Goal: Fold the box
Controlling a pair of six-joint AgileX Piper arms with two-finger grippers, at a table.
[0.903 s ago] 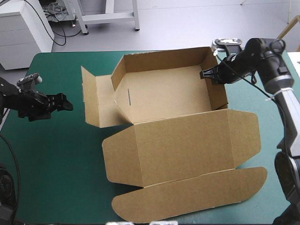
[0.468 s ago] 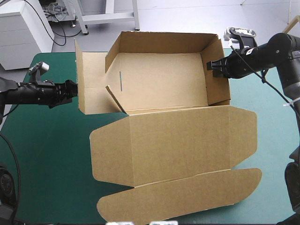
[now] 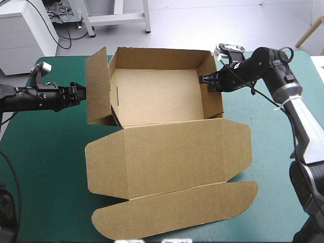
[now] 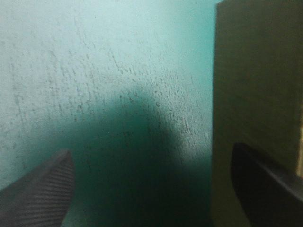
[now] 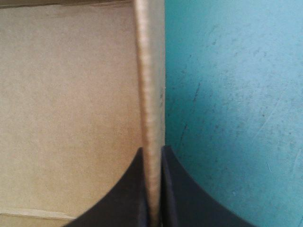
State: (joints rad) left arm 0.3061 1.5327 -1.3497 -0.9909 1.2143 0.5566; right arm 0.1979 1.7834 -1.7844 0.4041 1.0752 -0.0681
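Right wrist view: right hand pinches brown box wall, matte board.

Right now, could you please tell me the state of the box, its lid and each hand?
box, open tray, walls raised.
lid, lying flat on the teal-green cover.
left flap, standing upright.
left hand, open, at the left flap's outer face.
right hand, shut on the box, at its right wall.
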